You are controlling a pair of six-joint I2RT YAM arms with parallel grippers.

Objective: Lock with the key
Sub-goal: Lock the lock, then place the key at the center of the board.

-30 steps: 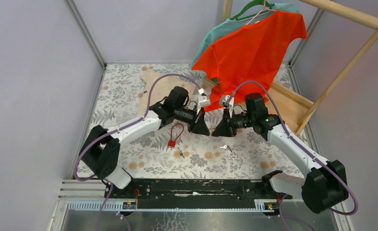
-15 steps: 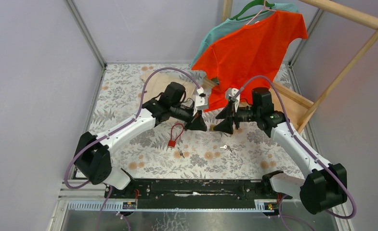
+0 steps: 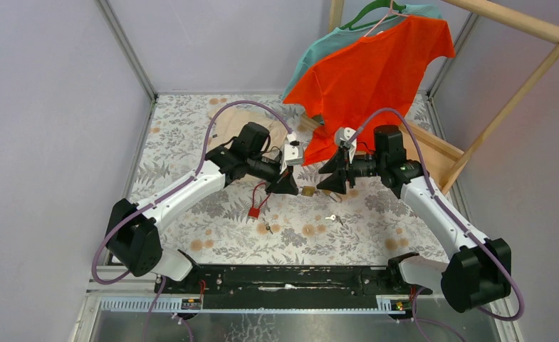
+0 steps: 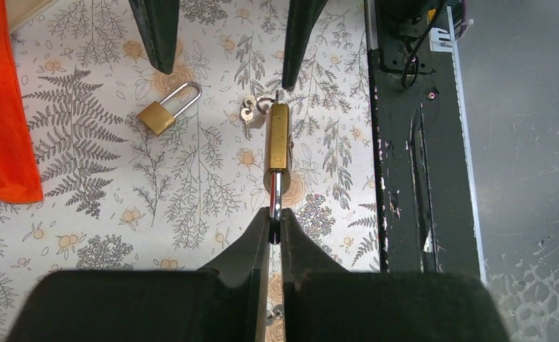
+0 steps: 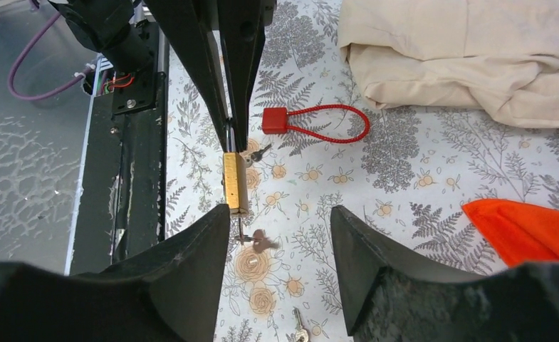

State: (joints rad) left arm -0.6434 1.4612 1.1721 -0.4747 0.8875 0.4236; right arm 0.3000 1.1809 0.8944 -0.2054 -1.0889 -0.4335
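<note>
Over the floral table [image 3: 191,149], the left gripper [image 4: 275,222] is pinched tight on the shackle [image 4: 277,194] of a brass padlock [image 4: 279,139], holding it level in the air between the two grippers. The right gripper [image 5: 280,224] is spread wide with nothing in it. The key [image 5: 253,240] poking out of the padlock's far end sits just inside that gap, close to one finger.

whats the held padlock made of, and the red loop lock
Held padlock: body looks like brass, yellow with a dull sheen; shackle silvery, likely steel. Red loop lock: block looks like matte plastic; the thin loop curves like coated cable.
</note>
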